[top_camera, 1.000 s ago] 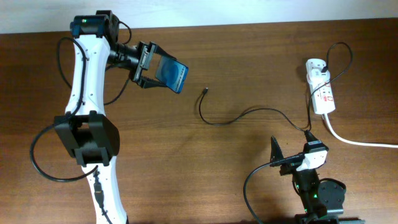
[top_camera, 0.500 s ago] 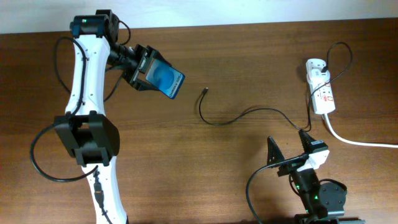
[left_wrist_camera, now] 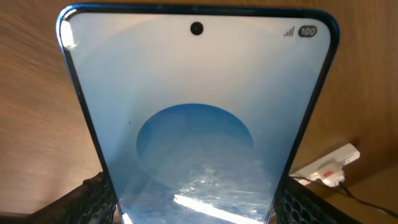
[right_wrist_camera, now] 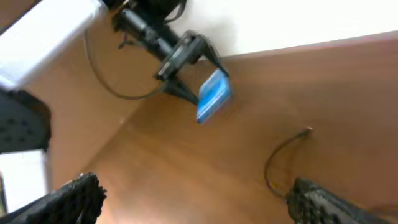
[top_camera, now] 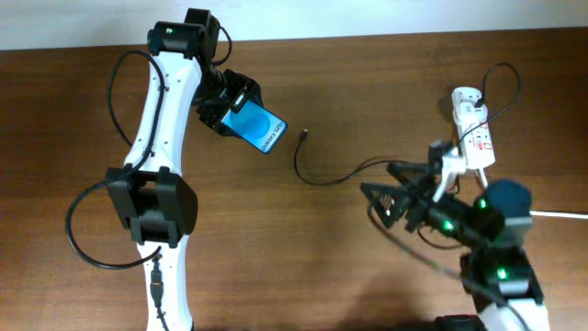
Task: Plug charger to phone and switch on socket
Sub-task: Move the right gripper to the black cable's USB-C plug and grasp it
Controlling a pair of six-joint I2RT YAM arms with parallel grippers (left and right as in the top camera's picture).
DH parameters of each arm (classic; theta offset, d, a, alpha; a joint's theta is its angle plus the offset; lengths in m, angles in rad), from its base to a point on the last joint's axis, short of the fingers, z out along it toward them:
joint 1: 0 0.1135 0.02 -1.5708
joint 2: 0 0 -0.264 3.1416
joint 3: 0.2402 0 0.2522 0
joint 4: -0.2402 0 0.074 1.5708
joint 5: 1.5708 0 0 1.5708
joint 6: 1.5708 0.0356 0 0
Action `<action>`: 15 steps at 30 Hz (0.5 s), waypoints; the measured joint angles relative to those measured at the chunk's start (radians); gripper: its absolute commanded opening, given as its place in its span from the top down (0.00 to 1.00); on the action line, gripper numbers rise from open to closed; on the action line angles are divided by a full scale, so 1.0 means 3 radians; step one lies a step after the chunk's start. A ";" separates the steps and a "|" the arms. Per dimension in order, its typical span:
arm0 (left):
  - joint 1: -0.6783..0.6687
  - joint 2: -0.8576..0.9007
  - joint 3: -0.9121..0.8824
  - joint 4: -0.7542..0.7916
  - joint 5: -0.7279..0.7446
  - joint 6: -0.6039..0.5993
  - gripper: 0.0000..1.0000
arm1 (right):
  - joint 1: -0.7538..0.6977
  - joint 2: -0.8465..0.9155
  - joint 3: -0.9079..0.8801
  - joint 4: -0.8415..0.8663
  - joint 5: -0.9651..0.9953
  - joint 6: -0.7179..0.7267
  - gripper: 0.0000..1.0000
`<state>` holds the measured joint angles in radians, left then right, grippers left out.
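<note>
My left gripper [top_camera: 237, 108] is shut on the phone [top_camera: 260, 129] and holds it above the table at the back left, blue screen up. The phone fills the left wrist view [left_wrist_camera: 196, 118], between the fingers [left_wrist_camera: 196, 214]. The charger's plug tip [top_camera: 303, 135] lies on the table just right of the phone. Its thin black cable [top_camera: 317, 180] curves right towards the white socket [top_camera: 474, 129] at the back right. My right gripper [top_camera: 386, 187] is open and empty, over the cable's middle stretch. The right wrist view shows the phone [right_wrist_camera: 214, 96], the plug tip [right_wrist_camera: 308, 130] and the open fingers [right_wrist_camera: 202, 202].
The socket's thick white cord [top_camera: 528, 211] runs off the right edge. The socket also shows in the left wrist view [left_wrist_camera: 326, 169]. The left arm's black robot wires [top_camera: 92, 230] loop on the left side. The table's back edge meets a white wall [top_camera: 367, 14].
The left arm swung right and carried the phone closer to the plug tip. The right arm rose from the front edge and moved up and left over the cable.
</note>
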<state>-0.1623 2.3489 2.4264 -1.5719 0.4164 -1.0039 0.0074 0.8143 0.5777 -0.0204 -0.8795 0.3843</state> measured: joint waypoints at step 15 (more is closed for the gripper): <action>-0.0280 0.0001 0.0001 0.0182 -0.0108 -0.0139 1.00 | 0.1102 0.1500 0.0081 0.0919 0.1699 0.1912 0.14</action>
<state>-0.2462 2.3493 2.4268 -1.5173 0.3840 -1.0454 0.3382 1.2644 0.6022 0.2554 -0.3698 0.9581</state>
